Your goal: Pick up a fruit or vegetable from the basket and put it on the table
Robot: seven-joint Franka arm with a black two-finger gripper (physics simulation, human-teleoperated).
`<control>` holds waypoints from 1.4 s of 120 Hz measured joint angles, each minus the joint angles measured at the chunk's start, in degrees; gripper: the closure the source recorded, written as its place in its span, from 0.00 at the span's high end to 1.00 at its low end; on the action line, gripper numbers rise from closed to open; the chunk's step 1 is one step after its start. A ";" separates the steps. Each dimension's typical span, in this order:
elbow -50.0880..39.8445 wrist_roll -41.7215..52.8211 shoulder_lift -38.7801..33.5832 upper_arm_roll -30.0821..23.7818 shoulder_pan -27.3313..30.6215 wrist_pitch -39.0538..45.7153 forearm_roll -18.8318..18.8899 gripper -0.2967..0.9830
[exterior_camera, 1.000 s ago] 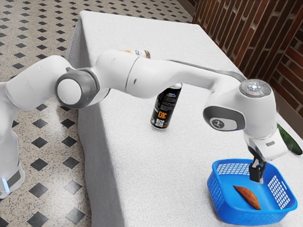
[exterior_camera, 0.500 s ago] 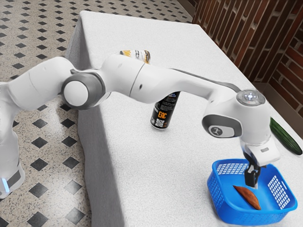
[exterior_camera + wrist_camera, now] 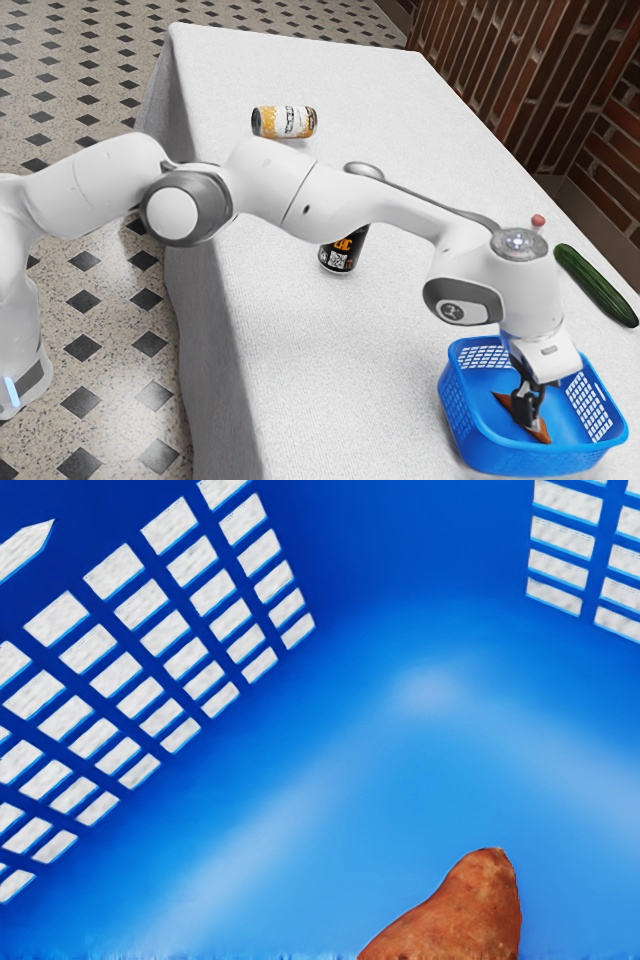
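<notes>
On the exterior view's right, near the close end of the white desk [image 3: 300, 350], stands a blue plastic basket [image 3: 460, 420]. In it lies 1 brown-orange vegetable [image 3: 510, 402], long and tapered, most like a sweet potato. The arm [image 3: 330, 195] reaches across the desk from the exterior view's left and points its black tool [image 3: 530, 424] down inside the basket, over the vegetable and hiding its middle. How far open the tool is, and whether it has hold of the vegetable, I cannot tell. Outside the basket, near its far side, a dark green cucumber [image 3: 597, 285] lies on the desk. A small red thing [image 3: 538, 220] peeks out from behind the arm. Toward the middle of the desk stands a black can [image 3: 342, 252] with orange lettering, its top hidden by the arm. Farther off, 1 white and yellow can [image 3: 284, 122] lies on its side.

In the wrist view, the hand looks down into the basket. 1 rounded end of the vegetable appears just under the hand, against the smooth blue bottom. 2 stretches of slotted basket wall rise beyond it, with white coming through the openings.
</notes>
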 joint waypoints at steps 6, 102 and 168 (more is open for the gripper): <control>0.10 -0.02 -0.06 0.06 -0.02 -1.23 -0.18 0.77; -0.02 -1.08 0.53 0.09 -0.57 -5.72 -0.14 0.41; -0.19 -4.33 -15.64 1.83 -1.51 -20.08 2.26 0.38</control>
